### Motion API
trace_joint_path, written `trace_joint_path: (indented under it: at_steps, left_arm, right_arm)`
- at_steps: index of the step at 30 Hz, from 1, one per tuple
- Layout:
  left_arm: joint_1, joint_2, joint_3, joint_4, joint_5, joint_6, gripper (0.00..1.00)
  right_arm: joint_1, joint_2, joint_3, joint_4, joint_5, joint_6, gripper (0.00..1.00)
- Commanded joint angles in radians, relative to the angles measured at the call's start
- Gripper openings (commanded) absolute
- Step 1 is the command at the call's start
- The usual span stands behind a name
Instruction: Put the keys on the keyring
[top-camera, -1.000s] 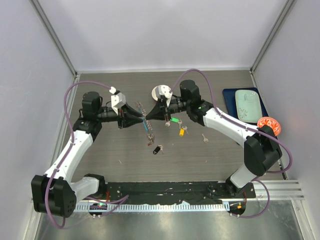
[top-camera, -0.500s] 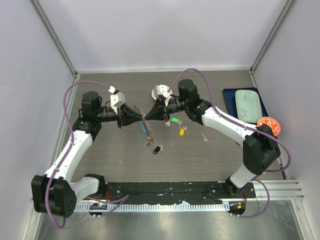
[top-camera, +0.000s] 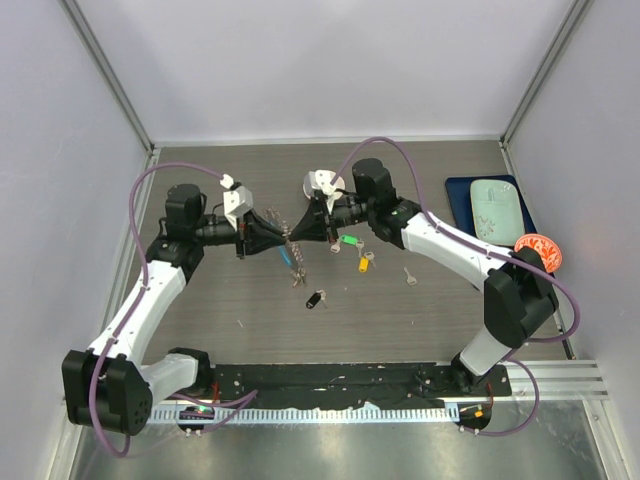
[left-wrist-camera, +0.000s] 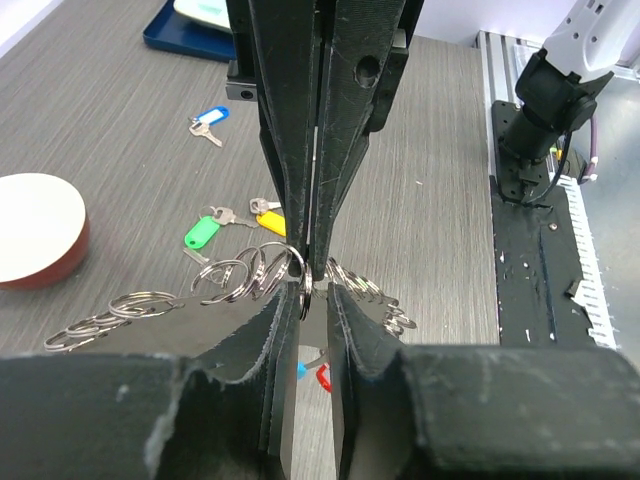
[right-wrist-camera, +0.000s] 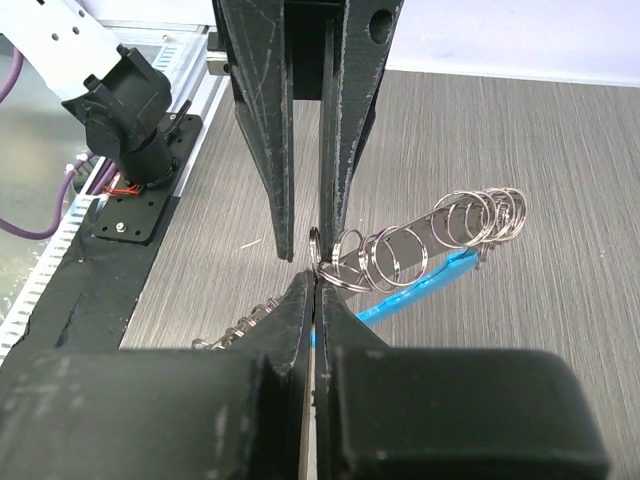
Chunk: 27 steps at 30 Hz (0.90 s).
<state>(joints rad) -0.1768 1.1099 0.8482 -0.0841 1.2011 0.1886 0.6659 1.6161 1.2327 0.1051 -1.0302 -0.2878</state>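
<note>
The keyring (right-wrist-camera: 400, 255) (top-camera: 290, 255), a run of silver loops with a bright-blue tag (right-wrist-camera: 420, 290), hangs in mid-air between my two grippers. My right gripper (right-wrist-camera: 315, 280) is shut on a loop near its middle. My left gripper (left-wrist-camera: 312, 290) faces it tip to tip. Its jaws stand narrowly apart, with one loop (left-wrist-camera: 303, 290) edge-on between them against the left finger. Loose keys lie on the table beyond: a green-tagged one (top-camera: 348, 240), a yellow-tagged one (top-camera: 364, 264), a black-tagged one (top-camera: 316, 298), a small one (top-camera: 410, 277) and a blue-tagged one (left-wrist-camera: 210, 115). A red tag (left-wrist-camera: 322, 378) shows below the left fingers.
A small white bowl (top-camera: 322, 183) stands just behind the grippers. A dark-blue tray (top-camera: 458, 200) holding a pale green dish sits at the back right, with an orange disc (top-camera: 540, 248) in front of it. Grey walls close in the table on three sides.
My left gripper has stayed at the right gripper's tips, and its jaws have narrowed. The right gripper has shifted slightly left, still shut on the keyring.
</note>
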Motion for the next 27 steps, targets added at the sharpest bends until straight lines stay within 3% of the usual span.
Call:
trace_joint_path:
  at_steps: [1, 4, 6, 9, 12, 20, 27]
  left_arm:
    - [-0.026, -0.015, 0.049, -0.08, 0.015, 0.06, 0.21]
    - [-0.029, -0.009, 0.058, -0.108, 0.012, 0.074, 0.15]
    - [-0.03, -0.012, 0.063, -0.121, 0.002, 0.087, 0.0]
    - [-0.03, -0.034, 0.054, -0.152, -0.032, 0.126, 0.0]
    - [-0.029, -0.085, 0.02, -0.126, -0.083, 0.138, 0.0]
    - [-0.03, -0.16, 0.015, -0.221, -0.205, 0.267, 0.0]
    - [-0.03, -0.177, 0.005, -0.218, -0.224, 0.301, 0.0]
  right_arm:
    - [0.012, -0.004, 0.059, 0.05, 0.022, -0.021, 0.01]
    - [0.015, -0.005, 0.059, 0.047, 0.022, -0.024, 0.01]
    - [0.015, -0.008, 0.059, 0.044, 0.025, -0.022, 0.01]
    - [0.017, -0.025, 0.051, 0.041, 0.048, -0.017, 0.05]
    - [0.012, -0.045, 0.03, 0.044, 0.091, -0.016, 0.22]
    - [-0.025, -0.079, -0.012, 0.133, 0.328, 0.104, 0.32]
    - [-0.028, -0.068, -0.032, 0.188, 0.178, 0.111, 0.48]
